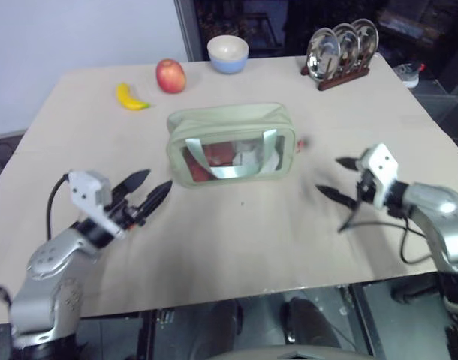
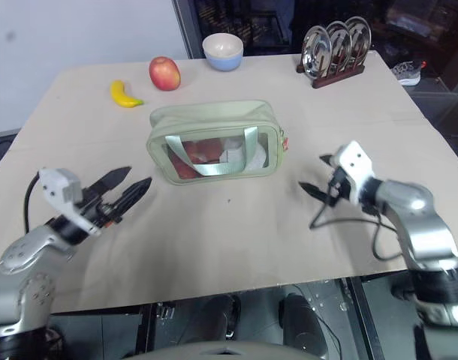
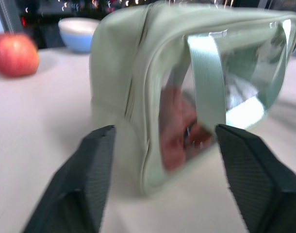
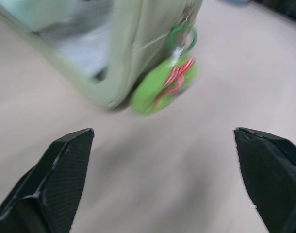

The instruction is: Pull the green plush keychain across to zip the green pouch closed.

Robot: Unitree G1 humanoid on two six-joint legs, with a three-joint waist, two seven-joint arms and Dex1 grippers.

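The green pouch (image 1: 230, 144) stands upright mid-table with its strap handle draped over the clear front panel, reddish and pale items showing inside, and the green plush keychain (image 4: 163, 85) hangs from a ring at its right end, resting on the tabletop. On the beige table (image 1: 236, 240) behind it lie a banana (image 1: 131, 97), an apple (image 1: 170, 76), a bowl (image 1: 228, 53) and a rack of metal plates (image 1: 341, 51). The left gripper (image 1: 143, 195) sits level to the pouch's left and the right gripper (image 1: 341, 177) to its right, both clear of it with jaws spread wide and holding nothing
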